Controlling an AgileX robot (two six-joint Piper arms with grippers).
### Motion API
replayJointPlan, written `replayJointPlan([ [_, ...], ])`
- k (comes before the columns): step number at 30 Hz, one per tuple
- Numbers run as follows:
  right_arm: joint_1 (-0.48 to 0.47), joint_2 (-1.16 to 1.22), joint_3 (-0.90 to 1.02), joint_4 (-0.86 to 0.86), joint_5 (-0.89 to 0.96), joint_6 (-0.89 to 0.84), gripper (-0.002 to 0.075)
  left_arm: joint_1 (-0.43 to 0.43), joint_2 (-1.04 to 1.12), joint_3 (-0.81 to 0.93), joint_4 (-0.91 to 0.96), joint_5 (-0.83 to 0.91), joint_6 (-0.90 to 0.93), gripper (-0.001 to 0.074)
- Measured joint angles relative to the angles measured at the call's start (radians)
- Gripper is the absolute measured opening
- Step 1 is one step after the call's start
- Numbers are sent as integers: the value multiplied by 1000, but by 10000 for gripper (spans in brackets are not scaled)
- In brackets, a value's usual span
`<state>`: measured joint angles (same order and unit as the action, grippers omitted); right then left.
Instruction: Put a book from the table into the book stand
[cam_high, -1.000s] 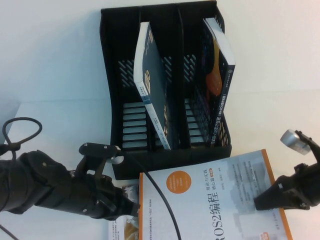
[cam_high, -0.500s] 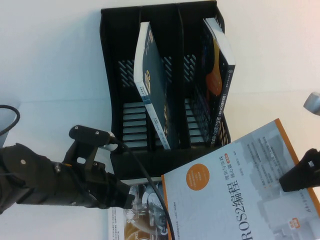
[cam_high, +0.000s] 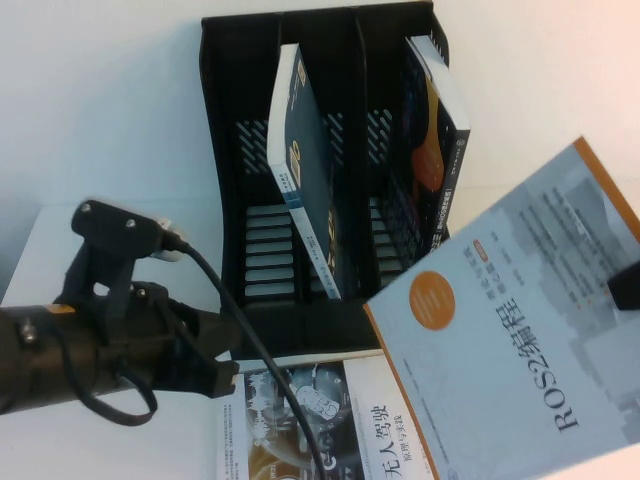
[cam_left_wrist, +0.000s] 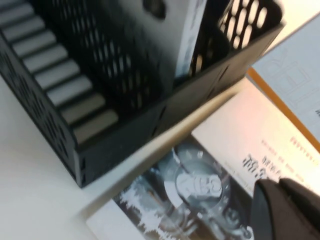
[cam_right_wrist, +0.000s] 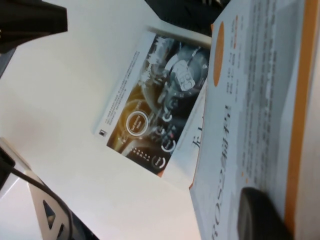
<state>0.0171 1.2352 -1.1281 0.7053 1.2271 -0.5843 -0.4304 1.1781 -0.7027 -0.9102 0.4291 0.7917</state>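
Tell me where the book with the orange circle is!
In the high view, the orange-circle book is lifted on the robot's right, gripped by the right end effector, just right of the black book stand. The left end effector is over the other book.

Black perforated book stand (cam_left_wrist: 125, 100) fills the upper part, w/ a pale book spine (cam_left_wrist: 187, 40) standing in one slot at 12 o'clock and ribbed slats along the floor of the slot at 10. On the white tabletop (cam_left_wrist: 35, 200) just in front lies a book w/ a car-wheel cover (cam_left_wrist: 200, 185), centre to 5 o'clock, an orange-edged ROS2 book (cam_left_wrist: 295, 75) at 3 over it. Left hand (cam_left_wrist: 285, 210): only a dark tip at 5 o'clock, above the lying book.
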Motion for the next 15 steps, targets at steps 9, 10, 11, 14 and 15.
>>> replayJointPlan([
  [9,170,-3,-116,0,8,36,140,0,-141,0,79,25,0,-3],
  [10,189,-3,-129,0,8,44,140,0,-157,0,95,33,0,-3],
  [11,213,-3,-146,2,8,54,140,0,-173,0,111,42,0,-3],
  [14,280,-1,-205,6,8,90,139,0,-222,0,163,74,0,-3],
  [15,301,1,-228,6,8,108,139,0,-240,0,179,89,0,-3],
])
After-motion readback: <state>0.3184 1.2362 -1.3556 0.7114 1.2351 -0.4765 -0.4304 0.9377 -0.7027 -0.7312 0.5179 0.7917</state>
